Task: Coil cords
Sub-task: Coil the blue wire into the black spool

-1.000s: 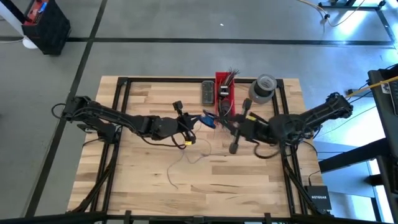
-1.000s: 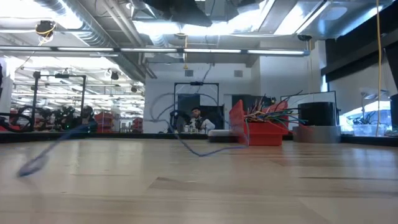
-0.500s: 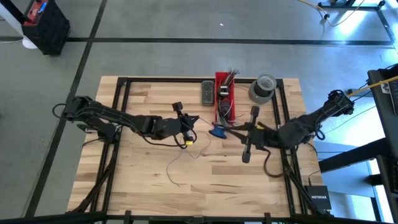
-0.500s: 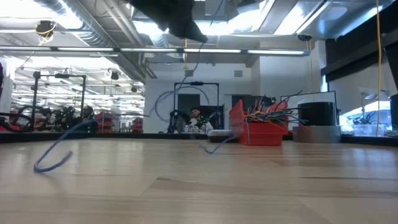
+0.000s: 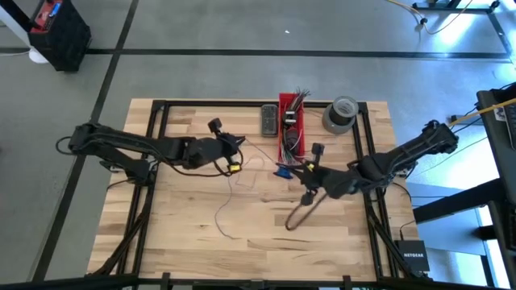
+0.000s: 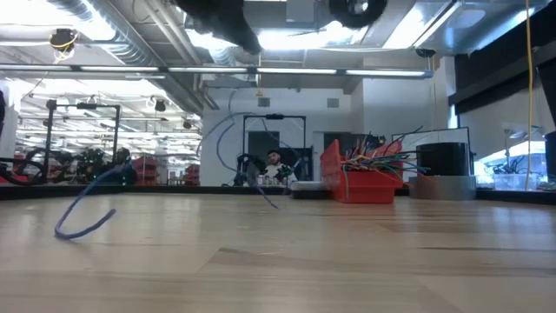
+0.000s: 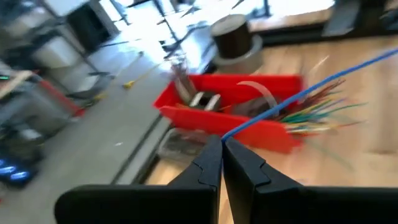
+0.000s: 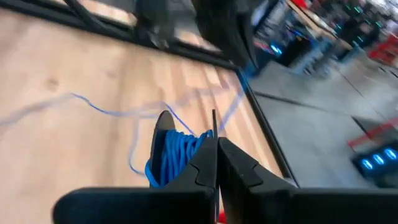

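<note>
Both arms are over the middle of the wooden table (image 5: 185,242), working one blue cord (image 7: 298,96) between them.

Left gripper (image 7: 222,163): fingers pinched together on the blue cord, which leaves the fingertips and runs away toward the far right. It sits left of centre in the high view (image 5: 239,147). Judged purpose: it anchors and feeds the loose end so the strand stays taut enough to wind.

Right gripper (image 8: 216,163): fingers also pressed shut, clamped on the rim of a small spool with blue cord (image 8: 173,157) already wound on it. In the high view this spool (image 5: 283,170) is just near of the red bin (image 5: 281,103), with the right gripper (image 5: 297,168) beside it. Judged purpose: it holds the spool and moves it to wind the cord on.

Slack: a blue loop rises off the table and arcs overhead in the low view (image 6: 82,228). Other thin cords (image 5: 230,211) trail loose on the wood toward the near edge; not yet gathered.

The red bin holds short multicoloured wire ends (image 6: 373,162); the grey tape roll (image 5: 341,112) stands just right of it. Neither is touched.

Judgement: coiling partly done; much cord remains loose.
</note>
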Available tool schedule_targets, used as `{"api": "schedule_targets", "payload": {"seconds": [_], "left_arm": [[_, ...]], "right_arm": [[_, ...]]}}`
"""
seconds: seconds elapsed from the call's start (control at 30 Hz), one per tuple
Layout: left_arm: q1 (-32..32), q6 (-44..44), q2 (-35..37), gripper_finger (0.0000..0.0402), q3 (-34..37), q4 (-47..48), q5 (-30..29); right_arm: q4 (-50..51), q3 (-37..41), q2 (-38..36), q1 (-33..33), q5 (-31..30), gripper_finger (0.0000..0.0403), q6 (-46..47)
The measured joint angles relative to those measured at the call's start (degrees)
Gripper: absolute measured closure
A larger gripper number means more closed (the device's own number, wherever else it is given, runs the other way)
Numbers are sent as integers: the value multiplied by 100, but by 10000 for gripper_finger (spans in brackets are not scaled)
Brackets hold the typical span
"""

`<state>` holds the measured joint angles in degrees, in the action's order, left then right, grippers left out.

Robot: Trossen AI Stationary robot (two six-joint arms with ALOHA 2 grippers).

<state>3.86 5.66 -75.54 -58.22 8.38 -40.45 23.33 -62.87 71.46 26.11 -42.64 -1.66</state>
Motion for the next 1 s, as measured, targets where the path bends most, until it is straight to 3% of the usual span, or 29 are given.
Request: {"api": "schedule_targets", "payload": {"seconds": [0.17, 0.37, 0.6, 1.0], "left_arm": [[9, -451, 389, 396, -13, 16, 1161], [15, -753, 156, 396, -13, -456, 2044], [24, -830, -433, 396, -13, -1255, 2125], [26, -1134, -1095, 396, -22, -1556, 2145]], "right_arm": [[-316, 572, 13, -478, -178, 395, 56], [-1591, 1199, 218, -1117, 125, 395, -27], [-2793, 1494, 735, -1765, 920, 395, -138], [-3638, 1499, 1211, -2056, 1382, 395, 128]]}}
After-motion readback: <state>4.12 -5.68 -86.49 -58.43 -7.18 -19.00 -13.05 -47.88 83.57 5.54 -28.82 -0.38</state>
